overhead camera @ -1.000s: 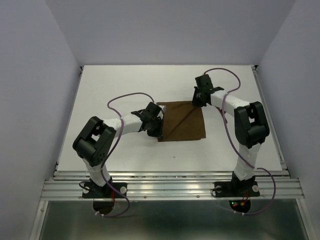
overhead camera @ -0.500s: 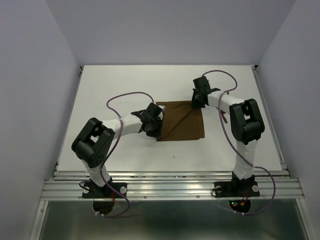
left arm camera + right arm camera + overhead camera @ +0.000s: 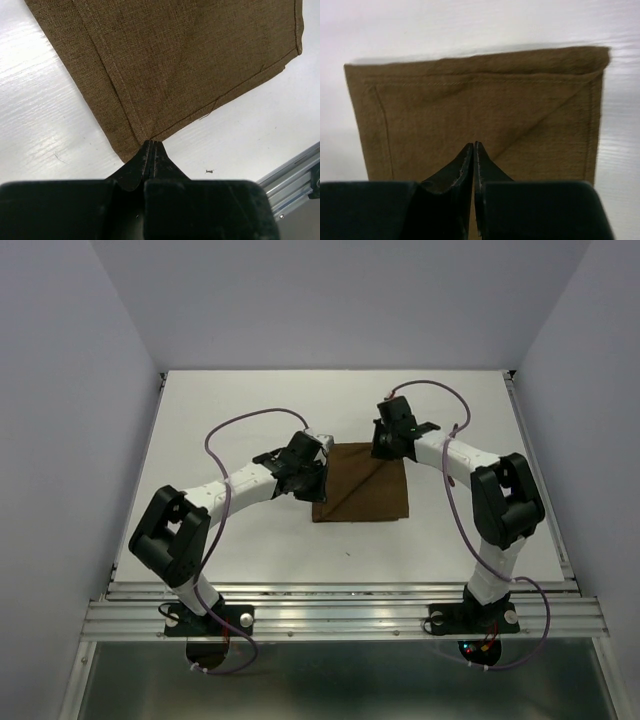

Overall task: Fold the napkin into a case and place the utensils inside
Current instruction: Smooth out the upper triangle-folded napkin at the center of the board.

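Wide shot first: a flat white tabletop (image 3: 250, 410) boxed in by plain pale lilac walls (image 3: 340, 300), with a ribbed aluminium rail (image 3: 340, 615) running along the near edge where both arm bases are bolted. Thin purple cables (image 3: 240, 428) loop above the arms. In the middle of the table lies the dark brown woven cloth napkin (image 3: 365, 485). It is folded flat into a rough rectangle, with a diagonal crease crossing it and stitched hems showing along the edges. A tiny dark speck (image 3: 210, 171) sits on the bare white surface just off the cloth, towards the rail.

And the left gripper (image 3: 151, 144) has its two black fingers pressed fully together, tips right at a corner on the napkin's left side. Whether any fabric is nipped between them cannot be told. Over on the far edge, the right gripper (image 3: 473, 145) shows only a hairline slit between its fingers. Its tips are down over the cloth, and whether it has a grip on the cloth is equally unclear.
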`<state>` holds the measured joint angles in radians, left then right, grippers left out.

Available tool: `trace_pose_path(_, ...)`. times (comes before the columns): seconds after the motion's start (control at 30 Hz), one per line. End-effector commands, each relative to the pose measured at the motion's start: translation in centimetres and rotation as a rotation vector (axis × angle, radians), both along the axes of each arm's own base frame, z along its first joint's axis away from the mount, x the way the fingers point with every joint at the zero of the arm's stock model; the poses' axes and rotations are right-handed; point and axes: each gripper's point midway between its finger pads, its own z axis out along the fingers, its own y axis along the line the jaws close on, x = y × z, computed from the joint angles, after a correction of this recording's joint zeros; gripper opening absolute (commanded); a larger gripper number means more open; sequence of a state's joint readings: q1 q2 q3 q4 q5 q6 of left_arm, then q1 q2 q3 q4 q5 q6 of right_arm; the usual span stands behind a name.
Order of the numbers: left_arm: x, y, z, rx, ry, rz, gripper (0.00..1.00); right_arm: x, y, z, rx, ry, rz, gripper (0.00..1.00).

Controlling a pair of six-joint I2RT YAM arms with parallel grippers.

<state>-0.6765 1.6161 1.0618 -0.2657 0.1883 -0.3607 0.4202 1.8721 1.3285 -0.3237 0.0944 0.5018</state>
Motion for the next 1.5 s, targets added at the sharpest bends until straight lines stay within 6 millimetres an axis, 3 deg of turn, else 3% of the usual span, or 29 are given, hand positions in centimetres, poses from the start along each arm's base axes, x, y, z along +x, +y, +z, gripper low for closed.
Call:
trace_pose_path(0.0,0.4,-0.8,1.5,-0.041,-0.017,-0.014,0.0,-2.3,2.2,-1.0,0.031,0.029,0.053,0.09)
trace_pose_path(0.1,0.7,-0.8,2.0,-0.048,-0.026,-0.002,0.0,-3.2,2.5,-3.5,0.02,0.085,0.059,0.08)
trace_pose_path(0.2,1.7,-0.1,3.5,-0.077,-0.048,0.043,0.0,-3.8,2.6,-3.6,0.004,0.101,0.067,0.07)
trace_pose_path(0.37,3.6,2.2,6.1,-0.131,-0.096,0.117,0.0,-3.8,3.4,-0.4,0.017,0.045,0.09,0.08)
trace_pose_path(0.47,4.5,3.2,7.7,-0.122,-0.137,0.147,0.0,-4.4,5.1,1.6,0.027,0.007,0.136,0.09)
trace_pose_path(0.57,5.0,3.7,8.8,-0.131,-0.16,0.164,0.0,-5.3,6.8,2.1,0.033,0.003,0.18,0.09)
trace_pose_path(0.67,5.2,4.2,9.5,-0.145,-0.172,0.184,0.0,-6.2,8.3,1.2,0.036,0.02,0.208,0.09)
trace_pose_path(0.83,5.6,5.6,9.7,-0.147,-0.176,0.225,0.0,-7.7,9.4,-3.2,0.012,0.103,0.231,0.09)
trace_pose_path(0.93,5.9,7.1,9.1,-0.153,-0.165,0.268,0.0,-8.0,8.9,-5.5,-0.027,0.147,0.221,0.08)
trace_pose_path(1.0,5.8,7.4,9.3,-0.172,-0.162,0.272,0.0,-8.2,9.1,-5.8,-0.039,0.157,0.23,0.08)
trace_pose_path(1.13,5.8,7.8,8.3,-0.169,-0.12,0.27,0.0,-6.9,9.0,-2.3,-0.047,0.078,0.22,0.09)
trace_pose_path(1.2,5.9,7.8,7.8,-0.164,-0.111,0.27,0.0,-5.9,8.8,1.3,-0.033,-0.011,0.191,0.11)
trace_pose_path(1.3,6.1,7.5,6.8,-0.167,-0.091,0.263,0.0,-5.2,8.5,4.4,-0.019,-0.085,0.157,0.14)
trace_pose_path(1.37,6.1,7.3,6.2,-0.173,-0.073,0.266,0.01,-5.2,8.3,4.9,-0.014,-0.094,0.144,0.14)
trace_pose_path(1.47,7.3,6.8,5.6,-0.175,-0.065,0.281,0.11,-5.4,8.0,4.9,-0.008,-0.093,0.122,0.14)
